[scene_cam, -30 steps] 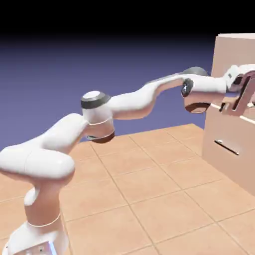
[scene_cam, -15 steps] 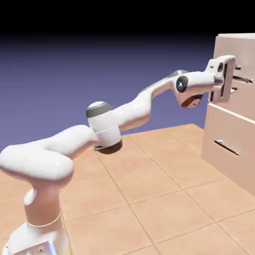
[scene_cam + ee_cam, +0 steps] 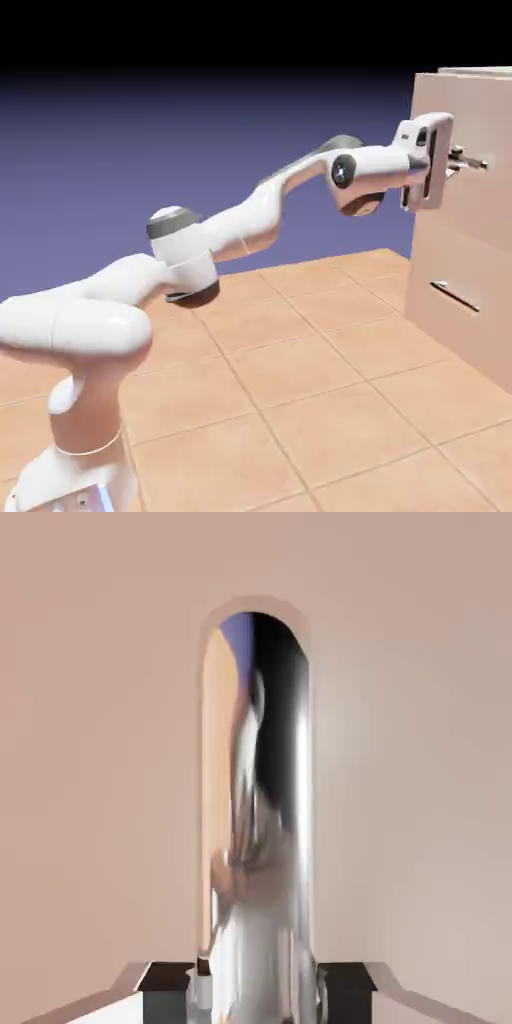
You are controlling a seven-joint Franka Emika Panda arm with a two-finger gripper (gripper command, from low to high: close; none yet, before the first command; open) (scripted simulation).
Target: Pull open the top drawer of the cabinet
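The cabinet (image 3: 480, 260) stands at the exterior view's right, pale beige-pink. My gripper (image 3: 452, 160) is level with the top drawer (image 3: 470, 105), pressed up to its thin bar handle (image 3: 474, 161), whose end sticks out past the hand. In the hand view the shiny metal handle (image 3: 265, 812) runs up the middle of the picture against the flat drawer front (image 3: 100, 762). It passes between my two dark fingertips (image 3: 166, 980), so my gripper (image 3: 255, 987) is shut on it.
The lower drawer front (image 3: 445, 335) carries its own dark bar handle (image 3: 455, 296) below my hand. Tan tiled floor (image 3: 300, 380) spreads before the cabinet. My white arm (image 3: 250, 215) stretches from the lower left up to the handle.
The jaws went from wide open to shut on the top drawer's handle. The hand rolled upright and drew back to the left, and the top drawer's front edge now stands further left.
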